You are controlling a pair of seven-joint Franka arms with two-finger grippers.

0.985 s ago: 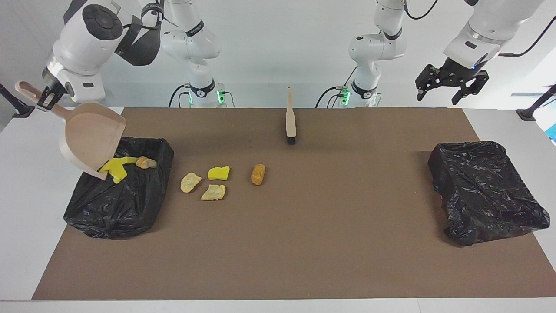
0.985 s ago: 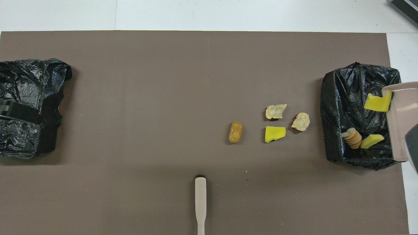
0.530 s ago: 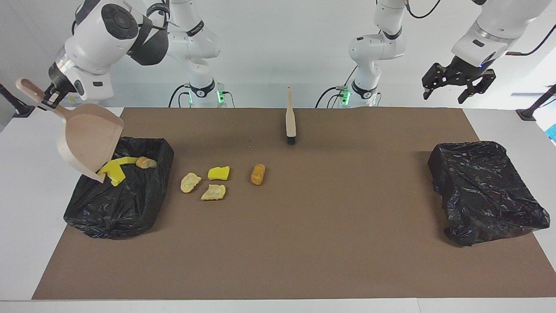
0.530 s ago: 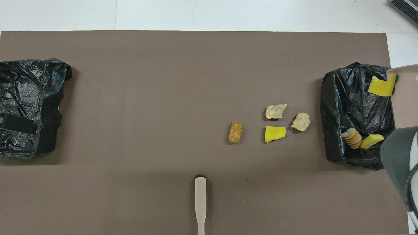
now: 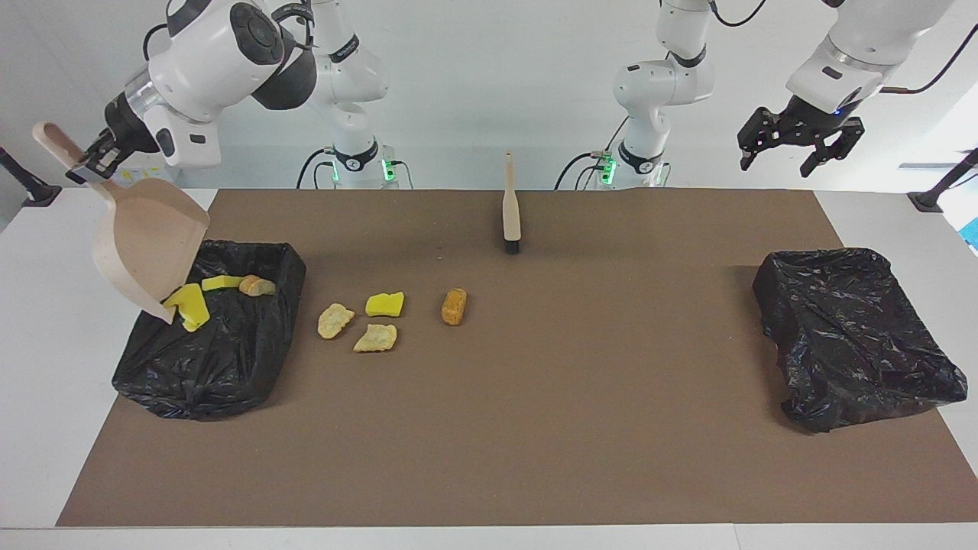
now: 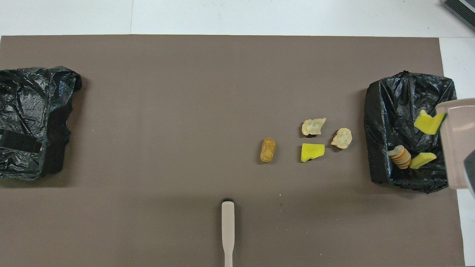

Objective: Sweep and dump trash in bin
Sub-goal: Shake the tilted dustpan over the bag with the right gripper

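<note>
The facing view showed the right gripper (image 5: 85, 164), jaws pinching the dustpan (image 5: 145, 248) handle, tipping over the black-lined bin (image 5: 221, 359); a yellow sponge chunk (image 5: 189, 308) had slid lower. Four scraps (image 5: 380, 304) lay on the bench. The left gripper (image 5: 791, 149) waited, jaws spread.

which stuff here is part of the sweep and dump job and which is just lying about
Part of the job:
- dustpan, held by the right gripper
- lined bin under the dustpan
- trash in the bin
- four scraps on the mat
- brush

Lying about:
- second bin
- left gripper, open, waiting
</note>
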